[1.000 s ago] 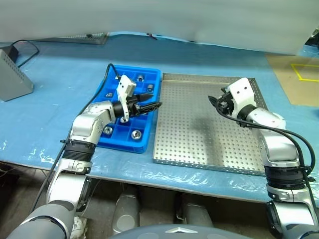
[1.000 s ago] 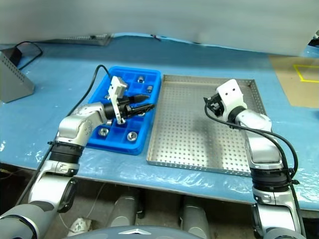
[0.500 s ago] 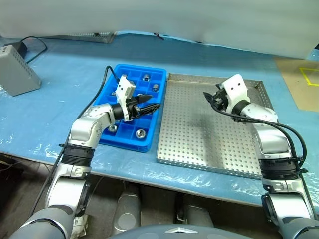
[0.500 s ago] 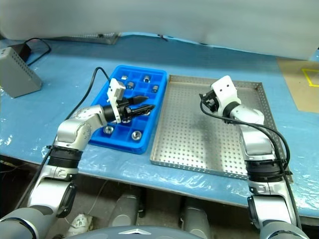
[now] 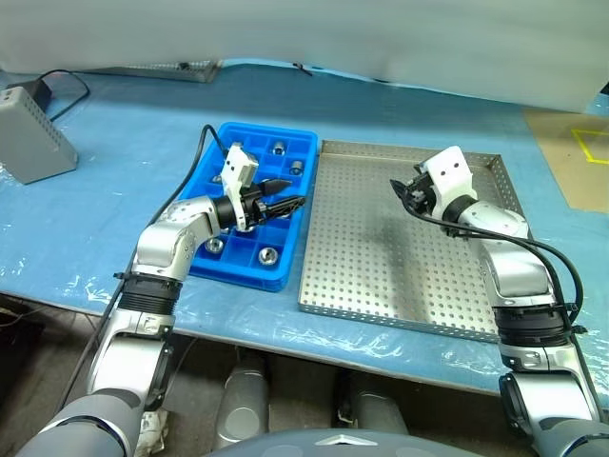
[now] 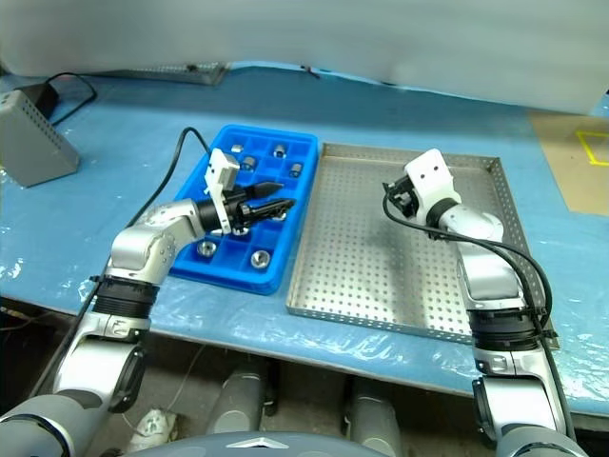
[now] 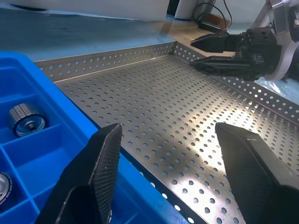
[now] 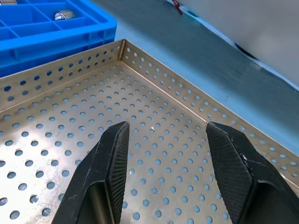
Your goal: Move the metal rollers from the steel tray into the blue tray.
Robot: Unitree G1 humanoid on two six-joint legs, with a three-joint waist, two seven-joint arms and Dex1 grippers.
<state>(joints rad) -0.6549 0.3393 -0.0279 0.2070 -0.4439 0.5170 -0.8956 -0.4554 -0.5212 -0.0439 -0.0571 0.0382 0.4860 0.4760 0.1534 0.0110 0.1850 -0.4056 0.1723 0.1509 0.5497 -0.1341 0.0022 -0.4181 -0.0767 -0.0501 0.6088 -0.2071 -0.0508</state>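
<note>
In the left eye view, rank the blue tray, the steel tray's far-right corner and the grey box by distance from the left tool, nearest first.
1. The blue tray, directly beneath the left tool.
2. The steel tray's far-right corner, across to the right.
3. The grey box, far left on the table.

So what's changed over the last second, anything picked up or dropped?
Nothing visibly changed apart from the camera shifting. The left end effector still hovers open over the blue tray, the right end effector open over the steel tray. The metal rollers sit in their compartments as before.

Head stereo pair overhead, wrist cameras low over blue and steel trays (image 5: 400, 238)
</note>
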